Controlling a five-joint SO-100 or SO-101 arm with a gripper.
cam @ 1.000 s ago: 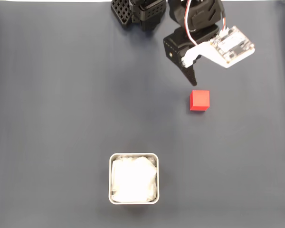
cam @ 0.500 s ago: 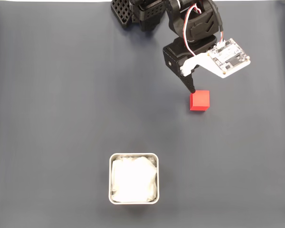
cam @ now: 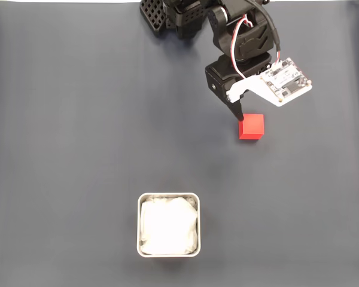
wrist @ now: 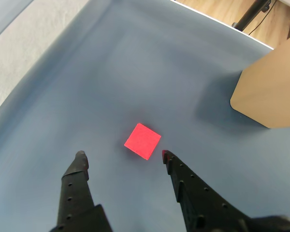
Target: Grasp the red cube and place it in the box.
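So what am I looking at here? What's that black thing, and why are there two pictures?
It's a small robot arm on a table covered in dark cloth. One picture is from a camera looking straight down; the other from a camera riding on the arm's wrist, looking past its gripper, a two-finger claw. The fingers are spread open above the red cube and hold nothing. In the view from above, the cube sits just below the claw, and the box, with crumpled white lining, stands apart, nearer the bottom edge.
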